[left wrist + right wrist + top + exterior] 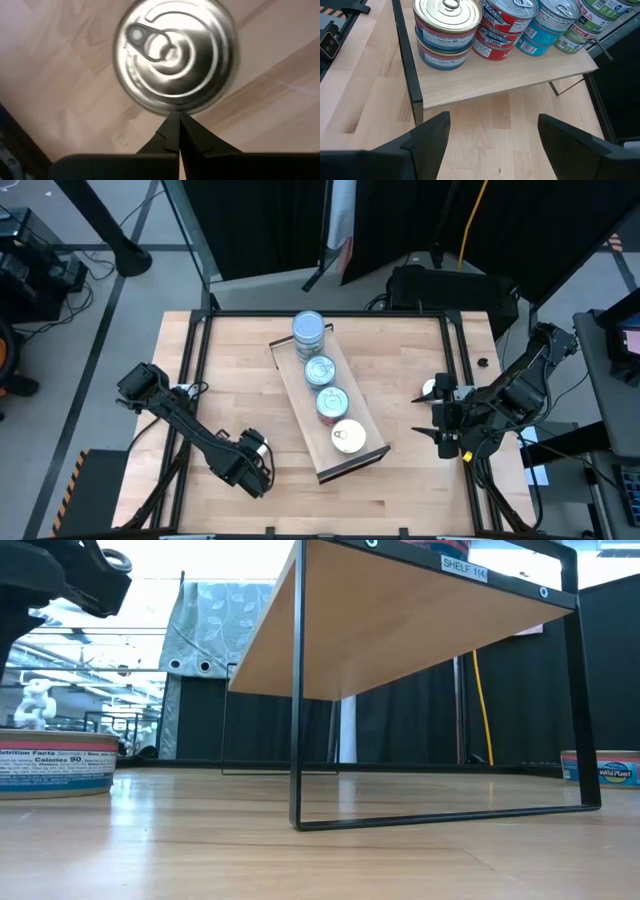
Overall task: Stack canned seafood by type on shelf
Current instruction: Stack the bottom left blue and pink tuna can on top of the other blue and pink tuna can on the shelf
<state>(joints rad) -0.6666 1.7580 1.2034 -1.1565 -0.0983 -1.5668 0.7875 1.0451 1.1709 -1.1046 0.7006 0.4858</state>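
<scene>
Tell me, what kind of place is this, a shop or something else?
Probably a robot test lab rather than a shop. Black curtains hang behind the wooden table, loose cables trail on the floor, and the only stock is a small labelled shelf holding a few stacks of seafood cans.

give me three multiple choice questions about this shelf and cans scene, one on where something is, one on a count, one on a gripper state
1. Where does the silver can under the left gripper sit?
A. on the shelf
B. on the table
C. in the right gripper

2. How many stacks of cans stand on the shelf?
A. two
B. four
C. six

3. How is the right gripper?
A. open, holding nothing
B. shut on a can
C. shut, holding nothing

Answers:
1 B, the left wrist view shows bare table wood around the can.
2 B, the high view shows four in a row.
3 A, its fingers stand apart over bare table.
</scene>
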